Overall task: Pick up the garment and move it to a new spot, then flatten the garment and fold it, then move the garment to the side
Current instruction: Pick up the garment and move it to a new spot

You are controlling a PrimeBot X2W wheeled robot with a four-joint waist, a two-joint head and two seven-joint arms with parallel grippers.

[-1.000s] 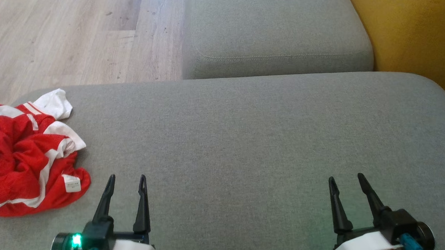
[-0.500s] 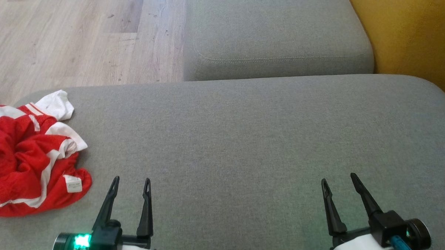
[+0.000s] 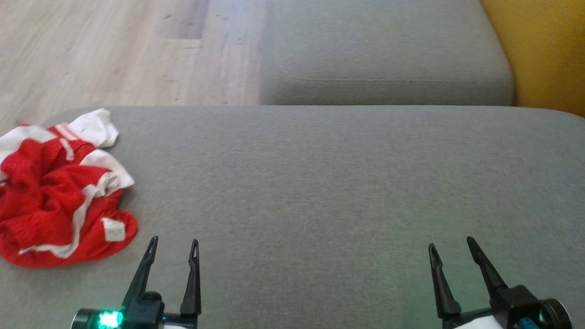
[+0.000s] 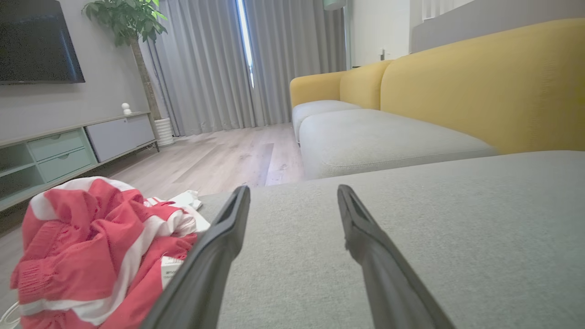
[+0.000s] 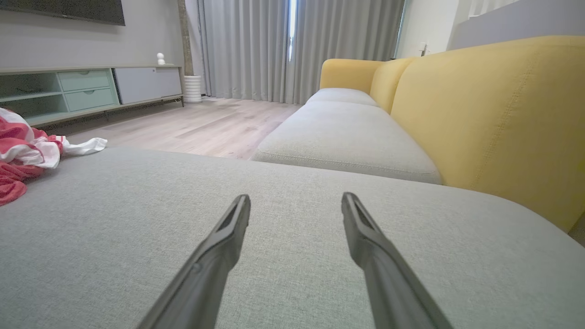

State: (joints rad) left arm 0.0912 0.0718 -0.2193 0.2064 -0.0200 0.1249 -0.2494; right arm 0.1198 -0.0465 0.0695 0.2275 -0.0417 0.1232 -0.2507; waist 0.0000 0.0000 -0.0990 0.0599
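Garment (image 3: 53, 195): crumpled red-white heap, left end of grey cushion (image 3: 321, 185); folds hide its shape, perhaps a shirt.
Left gripper (image 3: 174, 239): fingers apart, empty, near it.
Right gripper (image 3: 451, 243): fingers apart, empty, well apart from it.

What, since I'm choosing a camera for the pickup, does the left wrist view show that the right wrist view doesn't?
Left wrist view: the open left gripper beside the crumpled garment, its white label, the plant's leaves. Right wrist view: the open right gripper over bare grey cushion, well apart from the garment. Both: garment, grey cushion, yellow backrest, curtains, cabinet.
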